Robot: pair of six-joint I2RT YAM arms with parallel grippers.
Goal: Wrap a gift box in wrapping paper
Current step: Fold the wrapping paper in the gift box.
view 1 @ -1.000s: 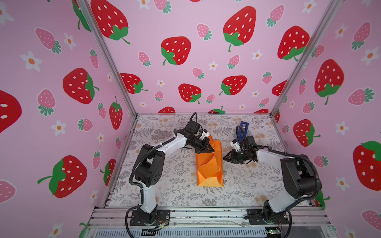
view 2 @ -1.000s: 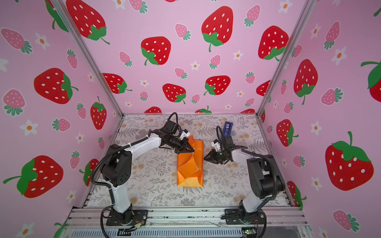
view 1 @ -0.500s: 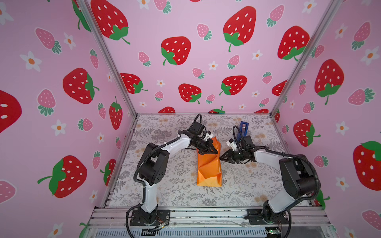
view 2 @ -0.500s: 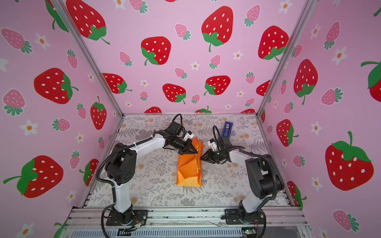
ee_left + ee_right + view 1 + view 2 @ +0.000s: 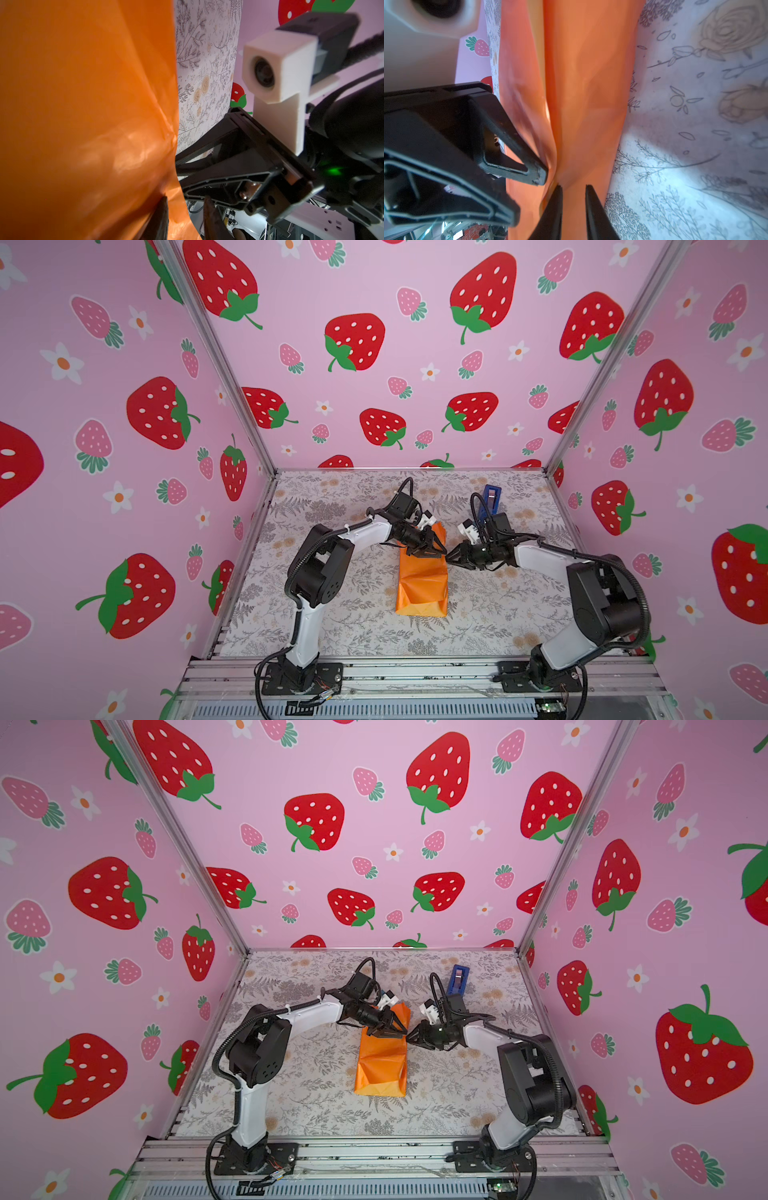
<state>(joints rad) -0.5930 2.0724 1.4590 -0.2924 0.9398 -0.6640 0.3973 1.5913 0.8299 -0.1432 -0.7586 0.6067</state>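
Closing in, the right jaws have reached the right edge of the glossy orange wrapping paper (image 5: 422, 585) folded on the bench (image 5: 332, 614) and stand slightly apart. The left jaws there have just parted, likely a handover. The dark navy gift box is hidden, presumably inside.

Edge of wrapping paper (image 5: 83, 104) within parted left tool (image 5: 185, 200)

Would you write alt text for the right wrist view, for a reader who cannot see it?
Creased orange wrapping paper fills the middle of the frame, with the right gripper slightly open against it. The left gripper touches the paper beside it; a floral table cover lies behind.
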